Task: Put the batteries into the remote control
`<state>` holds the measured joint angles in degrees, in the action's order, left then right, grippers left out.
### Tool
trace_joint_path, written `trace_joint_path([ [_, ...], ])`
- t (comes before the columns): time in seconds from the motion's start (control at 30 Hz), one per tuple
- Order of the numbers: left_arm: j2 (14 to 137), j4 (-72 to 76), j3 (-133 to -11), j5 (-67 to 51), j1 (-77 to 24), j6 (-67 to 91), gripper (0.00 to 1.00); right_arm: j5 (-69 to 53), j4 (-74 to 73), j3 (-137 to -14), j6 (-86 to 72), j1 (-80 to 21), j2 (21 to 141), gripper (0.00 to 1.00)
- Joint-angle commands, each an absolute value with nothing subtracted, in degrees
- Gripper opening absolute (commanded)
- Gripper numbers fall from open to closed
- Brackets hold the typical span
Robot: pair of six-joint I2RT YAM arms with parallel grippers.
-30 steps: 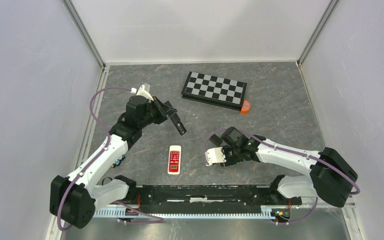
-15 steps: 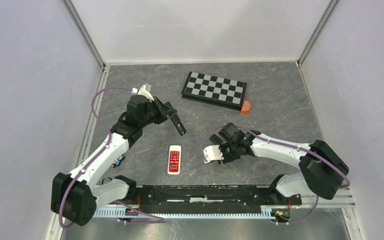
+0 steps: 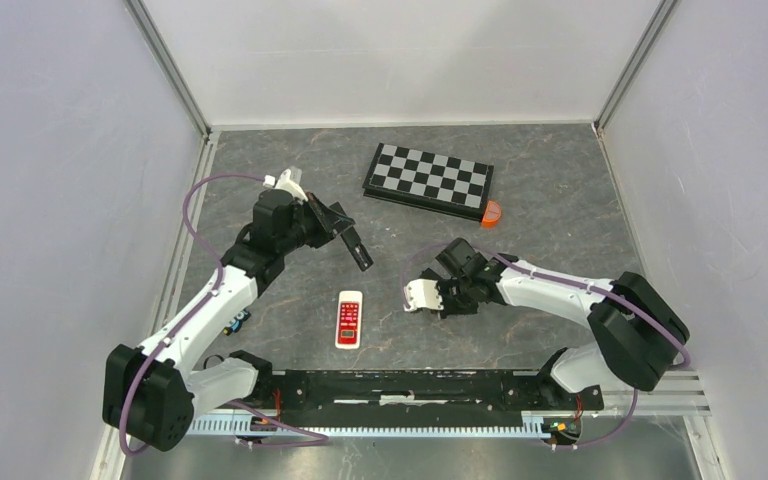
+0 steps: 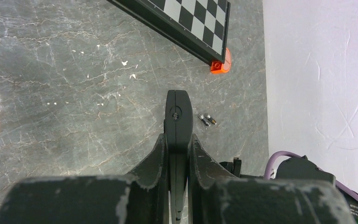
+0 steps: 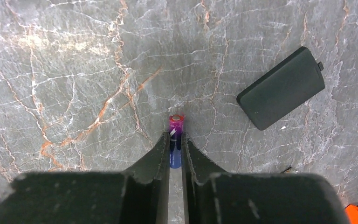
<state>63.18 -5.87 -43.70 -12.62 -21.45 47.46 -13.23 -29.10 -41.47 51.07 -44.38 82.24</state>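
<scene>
Both grippers clamped: left gripper (image 4: 177,140) on a remote, right gripper (image 5: 175,140) on a battery.
The left gripper's worn black fingers are closed on the slim black remote (image 4: 178,109), a smooth bar with a rounded end, above the grey, veined, stone-look desk (image 4: 74,93). Two loose batteries (image 4: 207,119), tiny cylinders, lie side by side on the desk. The right gripper pinches a glossy magenta-and-blue battery (image 5: 176,122); nearby lies a flat matte black cover (image 5: 282,88) with rounded corners. A white-and-red remote (image 3: 348,318) lies toward the near edge, and a chequered board (image 3: 430,178) toward the far edge.
</scene>
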Motion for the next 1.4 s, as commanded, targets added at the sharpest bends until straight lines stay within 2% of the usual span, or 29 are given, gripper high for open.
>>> trace_joint_path([
  [0.0,62.25,-0.27,-41.88,-13.83,-21.07,47.47,0.02,-14.04,-26.84,-40.17,44.14,-43.81,82.63,0.26],
  [0.07,62.11,-0.18,-41.1,-13.56,-21.02,48.2,0.02,-14.26,-26.11,-37.39,43.88,-43.81,81.63,0.37],
  [0.13,62.19,-0.2,-40.97,-13.51,-21.07,48.19,0.02,-13.98,-25.32,-35.61,44.51,-43.7,80.53,0.37],
  [0.2,62.39,-0.18,-41.14,-13.54,-21.07,48.16,0.02,-14.13,-25.86,-35.42,45.57,-43.51,80.09,0.28],
  [0.23,62.53,1.27,-41.21,-13.54,-21.08,48.16,0.02,-14.17,-26.16,-35.66,45.7,-43.17,80.18,0.2],
  [0.33,62.66,1.7,-41.59,-13.69,-21.07,47.83,0.02,-14.65,-27.55,-37.16,45.63,-42.38,82.32,0.1],
  [0.47,63.22,2.73,-41.36,-15.15,-21.02,46.95,0.02,-13.95,-27.69,-38.14,43.62,-42.3,84.13,0.03],
  [0.6,64.52,8.99,-38.2,-18.79,-21.16,48.68,0.02,-14.1,-23.38,-38.64,38.54,-42.28,80.6,0.0],
  [0.8,71.11,22.14,-32.83,-23.98,-22.03,54.39,0.02,-16.7,-15.47,-38.56,24.95,-42.28,74.18,0.0],
  [0.93,75.58,29.36,-30.26,-24.79,-23.65,56.15,0.02,-12.22,-10.95,-36.76,13.69,-42.27,70.7,0.0],
  [1.07,79.9,35.08,-29.21,-25.66,-26.06,57.04,0.02,-7.41,-9.71,-37.78,2.65,-42.36,70.48,0.0],
  [1.37,85.87,44.44,-28.92,-30.1,-26.77,62.98,0.02,-5.5,-2.63,-40.71,-17.2,-45.47,69.3,0.0],
])
